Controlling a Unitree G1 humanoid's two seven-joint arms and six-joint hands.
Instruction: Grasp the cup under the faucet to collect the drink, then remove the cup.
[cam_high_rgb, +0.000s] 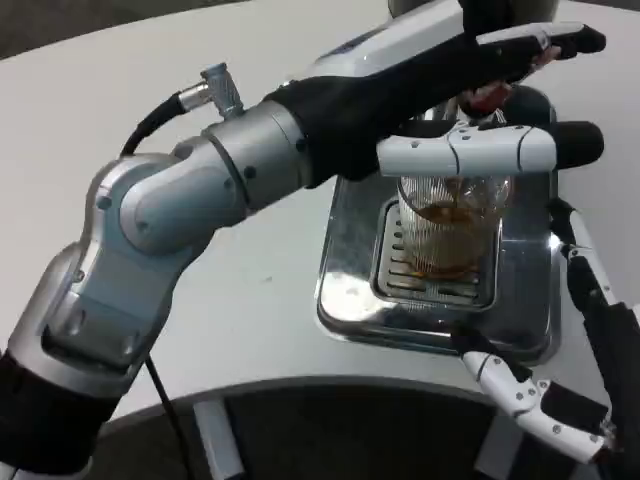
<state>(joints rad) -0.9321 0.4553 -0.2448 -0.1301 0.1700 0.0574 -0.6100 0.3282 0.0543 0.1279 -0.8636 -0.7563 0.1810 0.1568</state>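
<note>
The white table (120, 90) carries a shiny metal drip tray (350, 300) with a slotted grate (440, 285) at its centre. Across the picture reaches the silver left forearm (200, 190), elbow bent at the lower left, and it hides much of the dispenser behind the tray.

The left hand (470, 90) lies over the top of the cup, one finger stretched out high towards the faucet lever (490, 95), of which a red part shows, and another white and black finger lying level just over the cup's rim. Whether the fingers press the lever cannot be told; the hand holds nothing that shows.

The ribbed glass cup (450, 225) stands upright on the grate, mouth upwards, its long axis vertical, partly filled with brown drink.

The right hand (560, 350) sits low at the right edge, fingers spread apart, near the cup's right side and the tray's front corner, holding nothing.
</note>
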